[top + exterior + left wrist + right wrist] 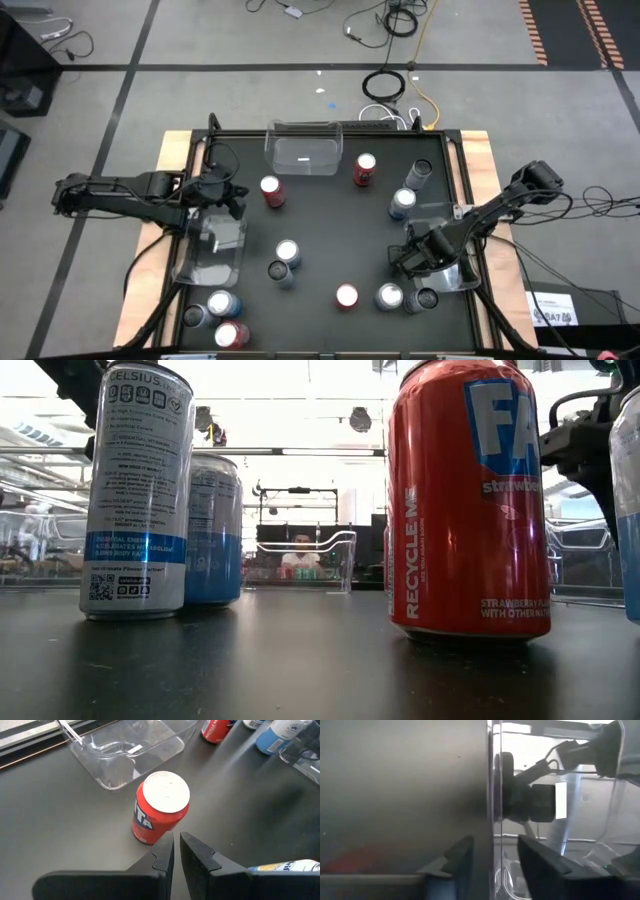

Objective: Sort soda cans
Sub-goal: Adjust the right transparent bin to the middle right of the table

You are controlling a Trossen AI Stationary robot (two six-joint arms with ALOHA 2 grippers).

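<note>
Left gripper [176, 851], jaws clenched and empty, points at 1 upright red can [161, 806] just ahead, long axis vertical, clear bin [131, 751] beyond it. Left arm is nearer this can. Right gripper [492, 851] straddles the wall of another clear bin [555, 785]; grip state unclear. Other cans scattered on counter [320, 215].

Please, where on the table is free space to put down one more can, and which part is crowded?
Bare table lies between the red can near the left gripper and the right gripper at its clear bin. Crowded: the near-left corner cans and the cans near the right gripper.
</note>
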